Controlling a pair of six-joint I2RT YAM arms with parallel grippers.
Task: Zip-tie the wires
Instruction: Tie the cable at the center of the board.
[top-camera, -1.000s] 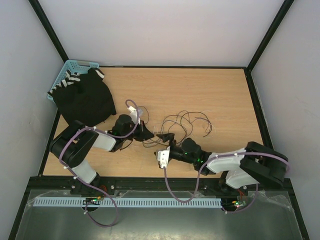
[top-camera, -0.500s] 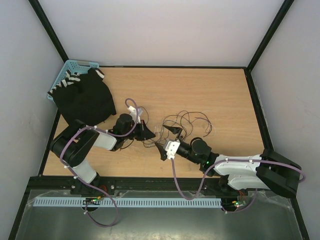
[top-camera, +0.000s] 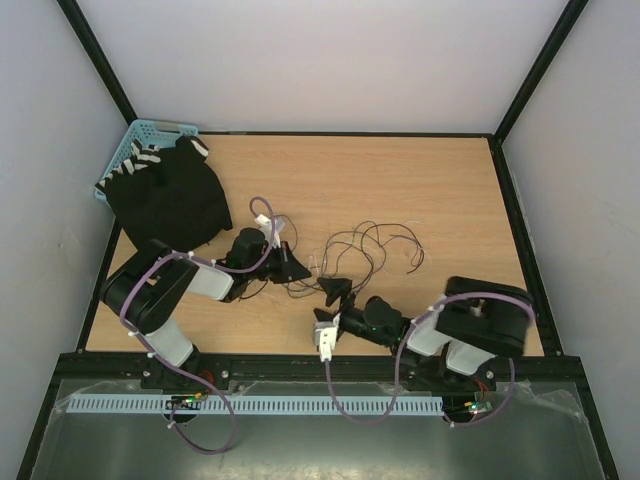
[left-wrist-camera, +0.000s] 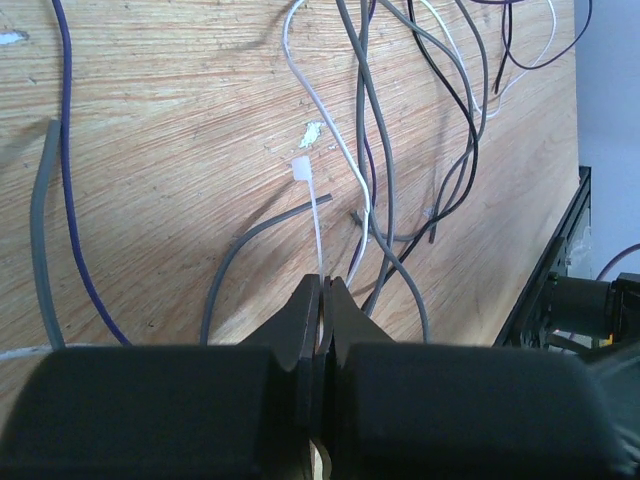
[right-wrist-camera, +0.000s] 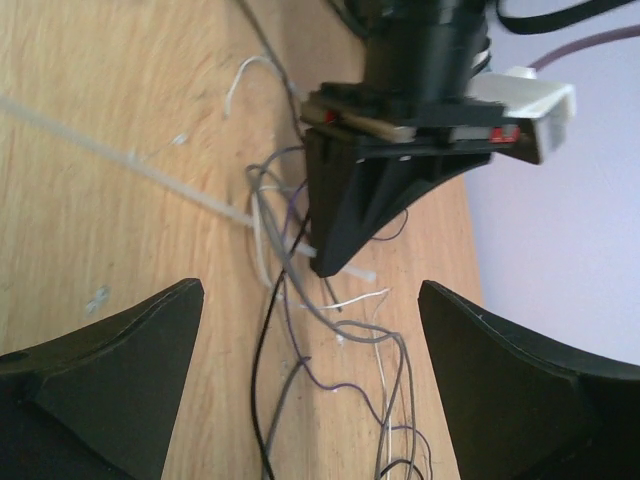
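The wires (top-camera: 368, 245) are thin dark, grey, purple and white strands, lying tangled on the wooden table at mid-centre. The left wrist view shows them (left-wrist-camera: 372, 130) crossing just ahead of my left gripper (left-wrist-camera: 323, 284). That gripper is shut on a thin white zip tie (left-wrist-camera: 317, 225), whose square head (left-wrist-camera: 301, 170) rests on the wood. From above, the left gripper (top-camera: 297, 268) sits at the tangle's left edge. My right gripper (top-camera: 336, 290) is just to its right, open and empty. In the right wrist view its fingers (right-wrist-camera: 120, 360) straddle the wires (right-wrist-camera: 300, 330) and face the left gripper's tip (right-wrist-camera: 335, 255) and the zip tie (right-wrist-camera: 150, 168).
A blue basket (top-camera: 133, 147) stands at the back left corner, with a black striped cloth (top-camera: 170, 200) spilling out of it onto the table. Purple robot cables (top-camera: 262, 212) loop over both arms. A black frame rail (top-camera: 300, 362) runs along the table's near edge.
The right arm has folded back in from its stretched-out pose, and its gripper has drawn slightly nearer the front edge, still open. The left gripper stays put, shut on the zip tie.
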